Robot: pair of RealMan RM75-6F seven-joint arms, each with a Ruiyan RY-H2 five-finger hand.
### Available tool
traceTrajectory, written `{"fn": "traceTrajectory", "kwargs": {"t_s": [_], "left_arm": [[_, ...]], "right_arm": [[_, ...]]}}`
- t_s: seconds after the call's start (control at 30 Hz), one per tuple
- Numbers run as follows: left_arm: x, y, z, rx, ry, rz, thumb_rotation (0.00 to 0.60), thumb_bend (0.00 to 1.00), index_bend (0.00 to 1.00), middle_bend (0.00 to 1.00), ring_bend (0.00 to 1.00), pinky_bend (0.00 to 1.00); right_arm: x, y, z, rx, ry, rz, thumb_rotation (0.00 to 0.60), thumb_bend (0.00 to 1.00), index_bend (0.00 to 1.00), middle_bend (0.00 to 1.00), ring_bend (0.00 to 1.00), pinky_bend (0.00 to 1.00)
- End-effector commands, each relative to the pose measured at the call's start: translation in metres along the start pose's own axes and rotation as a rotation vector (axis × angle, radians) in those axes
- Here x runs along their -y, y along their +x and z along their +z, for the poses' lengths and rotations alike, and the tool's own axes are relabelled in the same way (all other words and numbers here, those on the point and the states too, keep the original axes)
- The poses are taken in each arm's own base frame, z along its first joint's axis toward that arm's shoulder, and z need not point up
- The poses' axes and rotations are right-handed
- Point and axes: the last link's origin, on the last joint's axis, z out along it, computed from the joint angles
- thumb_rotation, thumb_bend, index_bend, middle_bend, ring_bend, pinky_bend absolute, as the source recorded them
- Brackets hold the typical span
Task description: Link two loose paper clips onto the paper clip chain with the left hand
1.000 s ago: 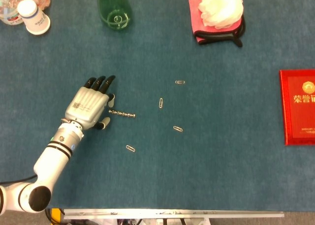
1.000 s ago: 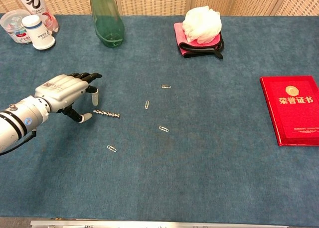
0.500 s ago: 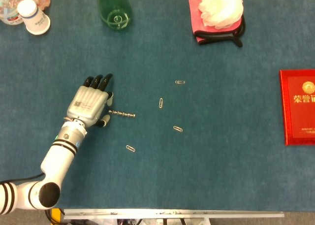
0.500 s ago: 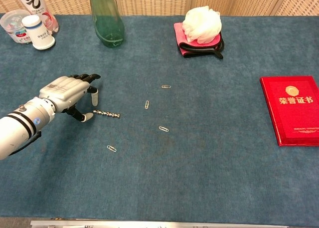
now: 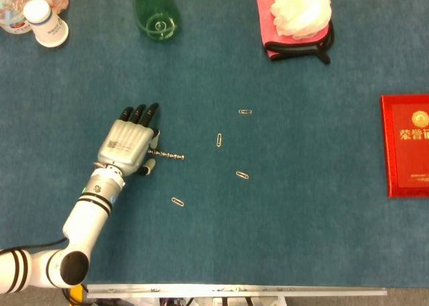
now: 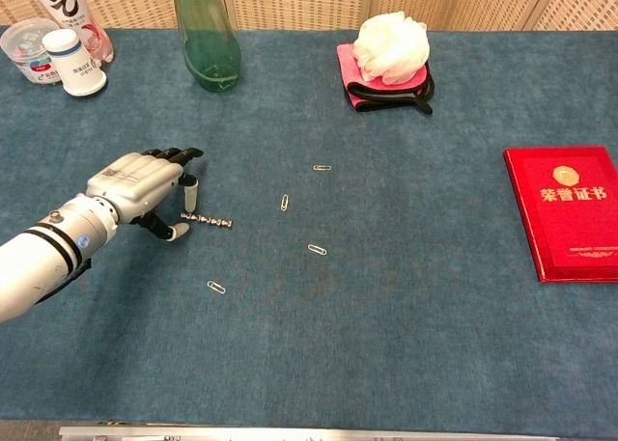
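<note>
A short paper clip chain [image 5: 167,155] [image 6: 209,220] lies flat on the blue cloth. My left hand [image 5: 129,142] [image 6: 141,183] hovers palm-down over the chain's left end, with its fingers spread and a fingertip and the thumb close on either side of that end. I cannot tell whether they touch it. Loose paper clips lie around: one near the front [image 5: 177,201] [image 6: 216,287], one to the right [image 5: 242,175] [image 6: 317,249], one upright-looking [image 5: 219,140] [image 6: 284,202], and one farther back [image 5: 245,111] [image 6: 322,167]. My right hand is out of sight.
A green glass bottle [image 5: 155,11] [image 6: 204,31] stands at the back. White jars and a bottle [image 5: 45,23] [image 6: 72,62] are at the back left. A white puff on a pink cloth [image 5: 297,21] [image 6: 387,60] sits back right. A red booklet [image 5: 405,145] [image 6: 565,212] lies at right.
My left hand has shifted slightly right toward the chain's left end, the forearm swinging in with it. The chain and the loose clips have not moved.
</note>
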Motion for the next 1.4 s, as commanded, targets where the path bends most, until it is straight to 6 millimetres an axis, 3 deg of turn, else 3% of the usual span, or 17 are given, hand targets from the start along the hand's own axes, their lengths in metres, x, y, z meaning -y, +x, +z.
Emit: {"fn": "traceTrajectory", "kwargs": {"t_s": [0.03, 0.4, 1.4], "left_arm": [[-0.0027, -0.0007, 0.0007, 0.002, -0.008, -0.003, 0.600, 0.31, 0.44, 0.00, 0.00, 0.08], [-0.0105, -0.0048, 0.0071, 0.008, -0.020, -0.003, 0.600, 0.31, 0.46, 0.00, 0.00, 0.08], [-0.0070, -0.0055, 0.0104, 0.001, 0.007, 0.008, 0.600, 0.31, 0.56, 0.00, 0.00, 0.08]], "right_arm": [[0.0001, 0.0006, -0.0012, -0.002, 0.003, 0.000, 0.600, 0.30, 0.13, 0.14, 0.08, 0.29], [-0.0024, 0.0033, -0.0016, -0.011, -0.004, 0.009, 0.600, 0.30, 0.13, 0.14, 0.08, 0.29], [-0.0022, 0.0031, -0.0016, -0.009, -0.005, 0.010, 0.600, 0.30, 0.13, 0.14, 0.08, 0.29]]}}
